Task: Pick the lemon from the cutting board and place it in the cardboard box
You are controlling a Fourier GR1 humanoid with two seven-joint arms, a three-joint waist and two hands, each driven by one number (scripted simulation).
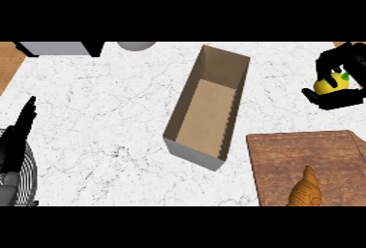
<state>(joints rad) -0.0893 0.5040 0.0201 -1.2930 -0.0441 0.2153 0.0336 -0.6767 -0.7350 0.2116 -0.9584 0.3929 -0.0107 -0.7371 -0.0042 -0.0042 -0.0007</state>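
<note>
Lemon [330, 85], yellow with a small green tip, held at the far right of the view, off the cutting board [307, 160] and above the white marbled counter [107, 121]. Enclosed by the right hand [336, 77], black fingers curled over and under the fruit, only part of the peel visible. Positioned well to the right of the cardboard box [207, 106], not over its opening. Box long and narrow, open at the top, brown inside, grey on its outer near wall, set slightly askew near the counter's middle. Cutting board brown and wood-grained at lower right, apart from the box, bearing 1 orange-brown ridged object [307, 191] at its near edge. Left hand [18, 135] at the left edge, fingers straight, pointing up, holding nothing
</note>
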